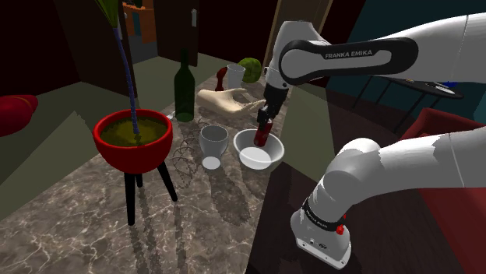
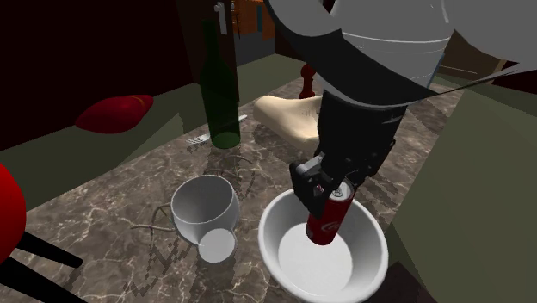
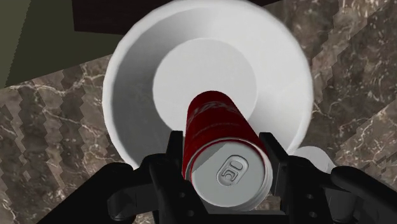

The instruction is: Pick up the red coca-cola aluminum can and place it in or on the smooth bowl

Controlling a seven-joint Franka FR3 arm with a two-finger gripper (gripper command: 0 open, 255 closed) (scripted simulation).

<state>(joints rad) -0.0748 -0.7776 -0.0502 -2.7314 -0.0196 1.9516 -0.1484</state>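
A: Clasping anything, that gripper [image 3: 222, 156]?
B: Yes. Both black fingers [image 3: 174, 159] pinch the red can [image 3: 215, 118] near its lid end.
A: Which way does the can run?
B: Straight out from the hand, slightly tilted, base pointing into the white bowl [image 3: 130, 95] directly beyond the fingertips.
A: Touching the bowl?
B: Cannot tell. I'd judge a short lowering along that axis, then opening, would finish it.
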